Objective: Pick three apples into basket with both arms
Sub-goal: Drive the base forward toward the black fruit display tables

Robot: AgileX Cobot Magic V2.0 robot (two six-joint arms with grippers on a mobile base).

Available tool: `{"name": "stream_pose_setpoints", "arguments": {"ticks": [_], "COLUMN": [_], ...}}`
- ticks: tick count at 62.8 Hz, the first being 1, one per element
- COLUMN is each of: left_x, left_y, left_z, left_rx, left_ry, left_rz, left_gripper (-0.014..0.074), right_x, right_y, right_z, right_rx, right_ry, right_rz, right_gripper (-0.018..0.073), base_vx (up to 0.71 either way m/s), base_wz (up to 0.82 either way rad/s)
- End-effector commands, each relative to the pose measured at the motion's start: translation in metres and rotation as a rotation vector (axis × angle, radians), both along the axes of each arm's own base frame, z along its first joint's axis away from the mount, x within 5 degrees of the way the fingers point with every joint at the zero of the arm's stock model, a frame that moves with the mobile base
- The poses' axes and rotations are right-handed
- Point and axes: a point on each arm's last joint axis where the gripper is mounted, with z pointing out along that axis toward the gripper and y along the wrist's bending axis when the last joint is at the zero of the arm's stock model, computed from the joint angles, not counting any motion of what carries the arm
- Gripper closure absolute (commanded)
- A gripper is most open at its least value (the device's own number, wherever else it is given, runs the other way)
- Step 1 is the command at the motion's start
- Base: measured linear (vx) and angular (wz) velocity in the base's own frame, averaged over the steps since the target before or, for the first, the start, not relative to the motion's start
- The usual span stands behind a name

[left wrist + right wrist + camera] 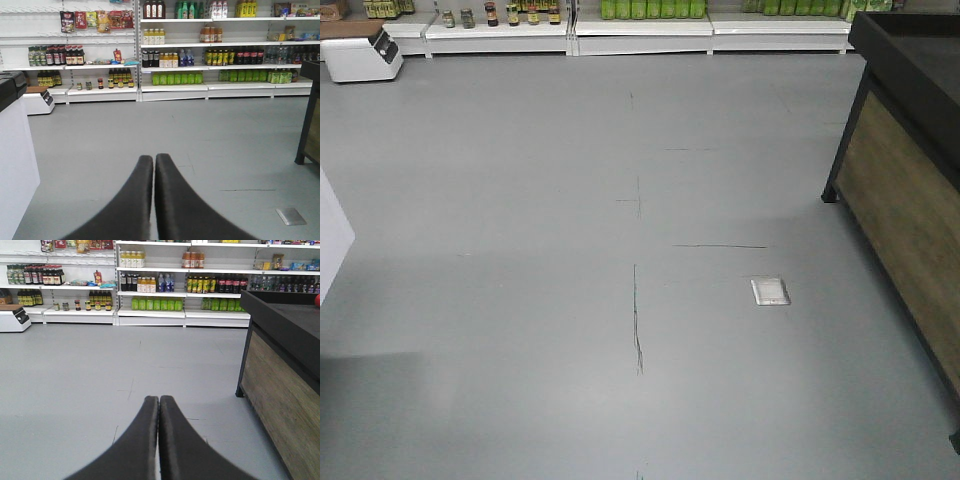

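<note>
Left pincer (154, 164) and right pincer (159, 405) are both closed tip to tip and empty, likely a travel pose. Dark worktop (285, 322) stands ahead-right of them. No basket or apples in view. Red sliver (317, 300) on the worktop, unidentifiable.

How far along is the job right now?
Nothing looks done: no view shows the basket or a clear apple. Nothing in hand: left gripper and right gripper are shut, empty. All three picks remain; a red speck on the counter may be fruit, too small to tell.
</note>
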Motion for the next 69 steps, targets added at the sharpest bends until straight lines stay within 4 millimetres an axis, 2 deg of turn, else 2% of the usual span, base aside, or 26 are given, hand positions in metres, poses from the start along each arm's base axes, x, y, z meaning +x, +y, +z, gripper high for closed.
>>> {"name": "stream_pose_setpoints", "arguments": {"ticks": [1,69], "left_x": [-0.0004,-0.0004], "left_y": [-0.0008,-0.0008], "left_z": [0.0026,0.0026], "left_rx": [-0.009,-0.009], "left_ry": [-0.074,-0.074], "left_rz": [-0.010,-0.010], "left_gripper": [0.0603,0.0603], "right_x": [-0.0007,-0.0007], "right_y": [-0.0002,-0.0002], "right_z": [0.0042,0.0042], "right_rx": [-0.017,-0.017], "right_ry": [-0.083,-0.083], "right_rz": [-0.003,-0.003], "right_gripper": [0.0569,0.0569], "base_vx": [0.00,0.00], "base_wz": [0.00,0.00]}}
